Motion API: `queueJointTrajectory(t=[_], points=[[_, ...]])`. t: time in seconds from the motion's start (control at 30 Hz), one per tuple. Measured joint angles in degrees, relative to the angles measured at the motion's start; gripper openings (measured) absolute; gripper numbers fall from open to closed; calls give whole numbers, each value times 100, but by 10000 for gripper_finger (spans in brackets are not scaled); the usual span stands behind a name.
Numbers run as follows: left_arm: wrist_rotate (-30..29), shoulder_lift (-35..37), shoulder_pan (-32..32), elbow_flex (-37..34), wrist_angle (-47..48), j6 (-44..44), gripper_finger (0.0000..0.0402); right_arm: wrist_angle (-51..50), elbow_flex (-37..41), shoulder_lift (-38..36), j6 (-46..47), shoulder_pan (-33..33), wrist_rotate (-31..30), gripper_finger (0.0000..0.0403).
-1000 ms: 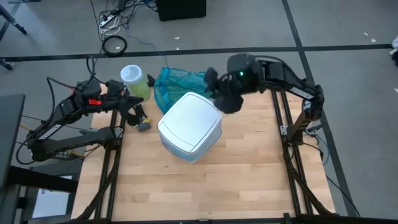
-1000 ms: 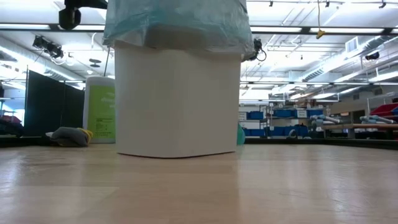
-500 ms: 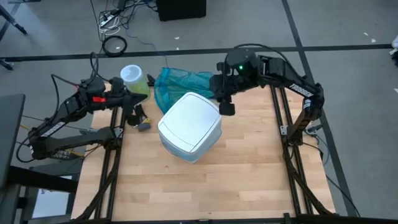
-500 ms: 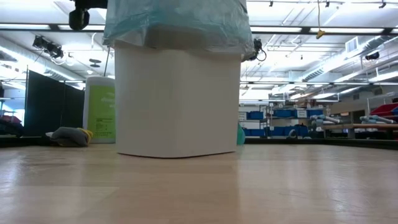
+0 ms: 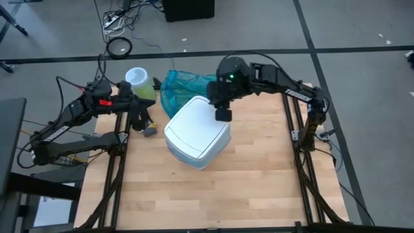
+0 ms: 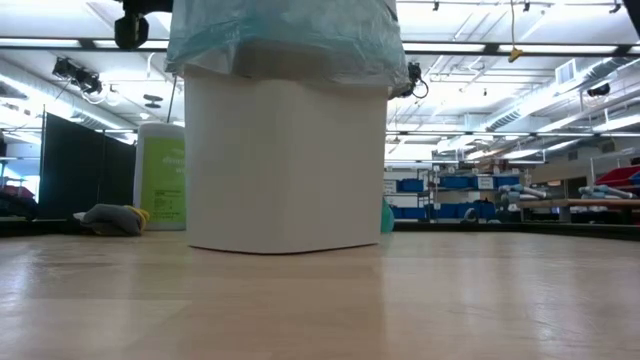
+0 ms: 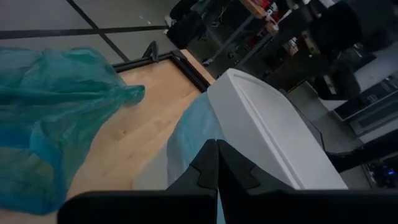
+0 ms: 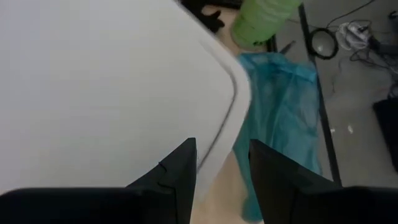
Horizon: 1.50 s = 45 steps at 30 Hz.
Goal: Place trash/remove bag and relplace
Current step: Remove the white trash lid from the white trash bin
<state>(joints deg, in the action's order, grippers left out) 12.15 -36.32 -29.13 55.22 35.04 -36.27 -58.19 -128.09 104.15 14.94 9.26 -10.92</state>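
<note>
A white bin with its flat lid (image 5: 197, 131) shut stands mid-table. The light-blue bag lines it, and its edge hangs out below the lid (image 6: 285, 45) (image 7: 186, 134). My right gripper (image 5: 222, 114) hangs open just above the lid's far right edge (image 8: 233, 93). That edge shows in the gap between the fingers, which hold nothing. My left gripper (image 5: 140, 118) is shut at the table's far left, pointing toward the bin with nothing in it (image 7: 216, 162). The trash is out of view.
A darker teal plastic bag (image 5: 184, 87) lies heaped at the far edge behind the bin. A green canister (image 5: 139, 83) stands at the far left corner. A small grey and yellow object (image 5: 149, 129) lies by my left gripper. Bare wood lies on the near side of the bin.
My right gripper has moved toward the table's left edge and down, from beyond the bin's far right side to above the lid's far right edge. It has rolled about its own axis on the way. The bin and the bags have not moved.
</note>
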Motion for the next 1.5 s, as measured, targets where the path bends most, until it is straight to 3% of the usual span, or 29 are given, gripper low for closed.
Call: queueJointTrajectory(t=[0.67,1.13,1.27,1.4,1.5], points=[[14,-2,-1,0,-154,118,5,-677,-4,79,535,-13,-165,127],[12,-2,0,0,-531,149,5,-714,-6,383,799,-22,328,99],[12,-2,0,0,-590,153,5,-731,-5,367,947,-24,345,74],[10,-4,0,0,-616,155,6,-786,-4,329,941,-24,451,16],[5,-4,0,0,-717,173,6,-849,-4,329,942,-24,537,9]])
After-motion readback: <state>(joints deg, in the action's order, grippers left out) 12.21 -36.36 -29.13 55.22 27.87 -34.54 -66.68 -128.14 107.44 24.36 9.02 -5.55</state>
